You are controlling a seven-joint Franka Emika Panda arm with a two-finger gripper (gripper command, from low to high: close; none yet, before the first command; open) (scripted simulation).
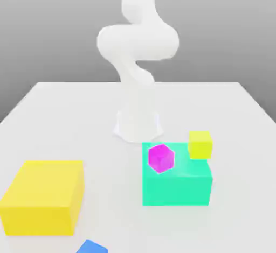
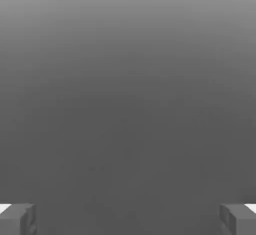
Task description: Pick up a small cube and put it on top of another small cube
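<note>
Five blocks sit on the white table (image 1: 48, 112), and the large teal-green block (image 1: 177, 183) serves as the landmark. On its top, toward the exterior view's left, rests a small magenta cube (image 1: 161, 158). A small yellow-green cube (image 1: 200, 145) sits at its far corner on the exterior view's right, whether on it or just behind it cannot be told. Well apart, to the exterior view's left, lies a big yellow block (image 1: 44, 197). A darker blue cube (image 1: 91, 246) lies nearer the camera, between the two big blocks. The white arm (image 1: 137, 58) rises behind the teal-green block. The gripper (image 2: 128, 218) stands wide open with nothing between its grey fingertips (image 2: 17, 219). No cyan small cube can be made out.
</note>
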